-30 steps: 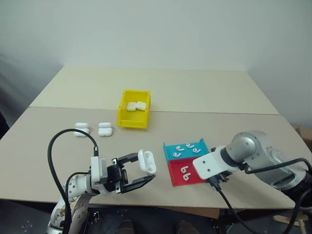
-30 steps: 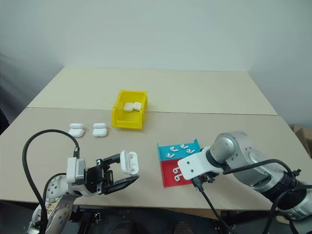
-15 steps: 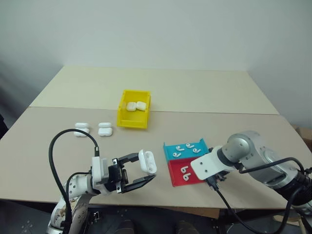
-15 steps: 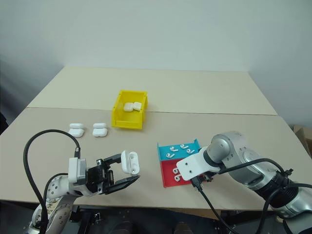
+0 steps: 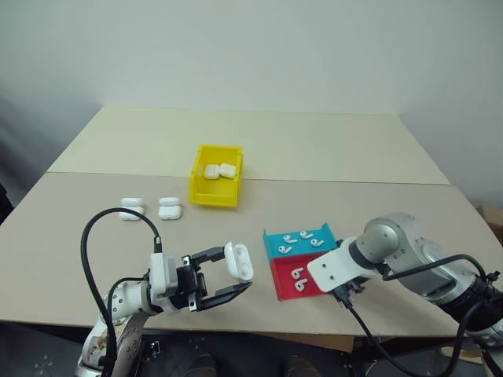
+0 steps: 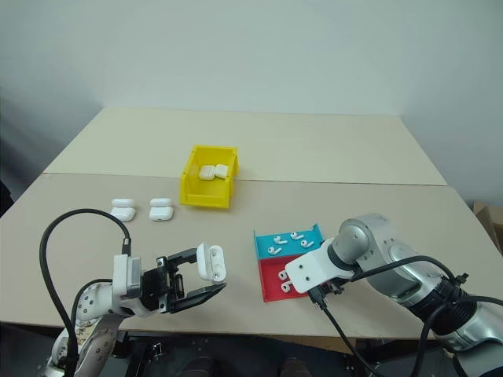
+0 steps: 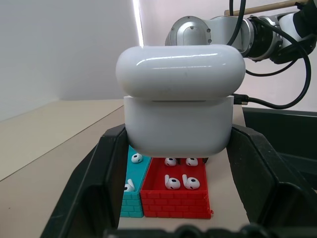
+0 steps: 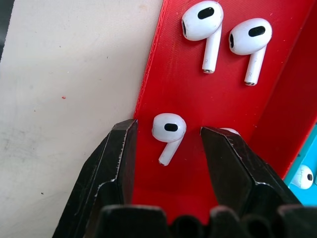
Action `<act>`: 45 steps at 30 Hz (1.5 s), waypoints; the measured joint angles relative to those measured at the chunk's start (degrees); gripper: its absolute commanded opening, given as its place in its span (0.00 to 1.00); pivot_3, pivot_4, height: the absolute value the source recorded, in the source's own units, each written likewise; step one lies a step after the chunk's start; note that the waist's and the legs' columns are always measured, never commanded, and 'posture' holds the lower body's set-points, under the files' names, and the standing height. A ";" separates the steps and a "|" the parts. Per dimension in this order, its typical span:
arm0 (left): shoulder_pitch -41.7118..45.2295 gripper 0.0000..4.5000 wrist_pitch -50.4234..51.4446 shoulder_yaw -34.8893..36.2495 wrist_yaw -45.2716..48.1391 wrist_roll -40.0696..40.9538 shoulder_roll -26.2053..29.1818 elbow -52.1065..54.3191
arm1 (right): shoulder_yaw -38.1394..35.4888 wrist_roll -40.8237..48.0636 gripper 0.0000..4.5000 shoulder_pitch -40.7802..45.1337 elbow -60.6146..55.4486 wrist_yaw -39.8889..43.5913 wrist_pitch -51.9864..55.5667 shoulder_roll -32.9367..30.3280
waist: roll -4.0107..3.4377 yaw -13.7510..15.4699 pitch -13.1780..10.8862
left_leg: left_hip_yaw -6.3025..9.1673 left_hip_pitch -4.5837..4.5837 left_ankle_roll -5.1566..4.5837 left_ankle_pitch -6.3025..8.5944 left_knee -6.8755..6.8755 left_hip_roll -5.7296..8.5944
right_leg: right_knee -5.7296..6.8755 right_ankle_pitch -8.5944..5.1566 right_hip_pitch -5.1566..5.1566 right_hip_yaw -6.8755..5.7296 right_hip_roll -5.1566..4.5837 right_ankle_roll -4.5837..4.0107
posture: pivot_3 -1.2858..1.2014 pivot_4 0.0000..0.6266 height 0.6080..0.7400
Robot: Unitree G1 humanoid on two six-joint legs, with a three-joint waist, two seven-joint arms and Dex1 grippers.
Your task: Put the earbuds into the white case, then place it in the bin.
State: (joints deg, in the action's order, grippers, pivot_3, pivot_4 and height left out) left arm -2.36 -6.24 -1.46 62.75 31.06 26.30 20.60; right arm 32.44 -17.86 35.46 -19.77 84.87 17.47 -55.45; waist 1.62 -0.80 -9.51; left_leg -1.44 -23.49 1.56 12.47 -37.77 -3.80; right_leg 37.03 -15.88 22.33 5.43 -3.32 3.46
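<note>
One earbud point(image 8: 169, 130) lying in the red tray point(image 8: 163, 64) squarely between the spread jaws of the right gripper point(image 8: 168, 148), stem slanting back toward the wrist. Left gripper point(image 5: 224, 284) clamped on the white case point(image 5: 238, 261), well apart, above the bench point(image 5: 330, 157).

My left claw point(image 7: 178, 163) clamps the white case point(image 7: 179, 101), lid open, with earbuds point(image 7: 181, 182) in the red tray point(image 7: 174, 201) beyond.

Both head views look forward and down from above over the beige flat-topped table point(image 5: 314, 149). The left wrist view looks level along its black fingers point(image 7: 94, 193) toward the shallow red plastic tray point(image 7: 173, 196). The right wrist view looks steeply down, close over that same tray.
</note>
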 measured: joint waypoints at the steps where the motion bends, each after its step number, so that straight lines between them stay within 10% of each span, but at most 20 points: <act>1: 0.00 0.61 -0.01 -0.01 0.00 -0.14 0.00 -0.01 | 0.00 -0.06 0.56 -0.04 0.00 -0.01 -0.14 0.01 | 0.00 0.00 0.00 | 0.00 0.00 0.00 0.00 0.00 0.00 | 0.00 0.00 0.00 0.00 0.00 0.00 | 0.52 0.24 1.00; 31: 0.01 0.61 -1.08 -0.71 -0.31 -1.65 -0.06 -0.17 | -0.21 -2.21 0.22 -0.31 0.28 -0.13 -2.92 1.03 | 0.00 -0.02 0.00 | 0.00 0.04 0.00 0.00 0.00 -0.01 | 0.00 0.00 -0.03 0.00 0.01 0.00 | 0.52 0.24 1.00; 45: 0.78 0.61 0.30 -0.74 -1.12 0.10 -0.16 0.22 | -4.57 1.62 0.22 -2.67 -3.57 0.52 0.73 0.78 | -0.01 0.02 -0.01 | 0.00 0.00 0.00 0.00 0.00 -0.01 | 0.01 0.00 0.00 0.00 0.01 0.00 | 0.52 0.24 1.00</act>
State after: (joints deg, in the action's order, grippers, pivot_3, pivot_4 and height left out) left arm -1.58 -5.94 -2.20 61.63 31.16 26.14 20.82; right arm 27.87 -16.24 32.79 -23.34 85.39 18.20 -54.66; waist 1.61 -0.78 -9.51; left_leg -1.44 -23.49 1.56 12.47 -37.77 -3.81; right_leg 37.04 -15.88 22.33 5.43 -3.31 3.46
